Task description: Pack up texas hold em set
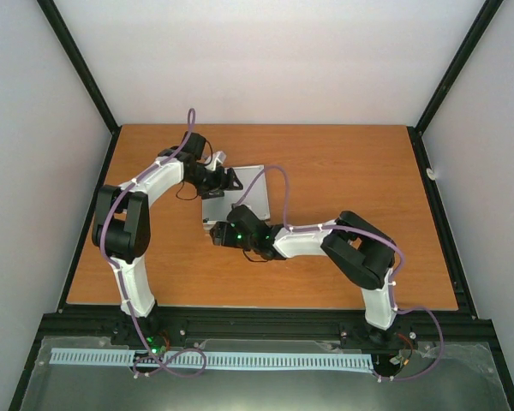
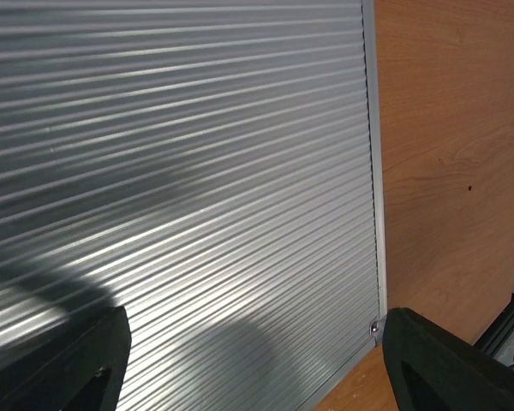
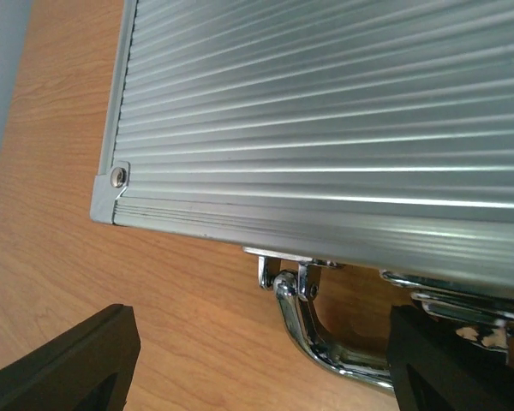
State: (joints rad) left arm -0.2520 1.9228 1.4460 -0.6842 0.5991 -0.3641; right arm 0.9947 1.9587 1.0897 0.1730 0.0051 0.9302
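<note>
The case [image 1: 254, 190] is silver, ribbed all over with fine parallel lines that catch light and shadow in bands. Its handle [image 3: 317, 342] is mirror chrome. The table [image 1: 351, 171] is orange-brown wood grain. The left arm [image 1: 158, 181] and right arm [image 1: 304, 242] are white and black, trailing purple cables [image 1: 288, 193].

Standing here, I can't read a thing: the ribbed silver case [image 3: 325, 103] shows no lettering, brand or number on its lid or rim. Its chrome handle [image 3: 313, 338] just below that rim is bare too, and the wooden surface [image 3: 111, 282] beside the case carries no legible mark.
</note>
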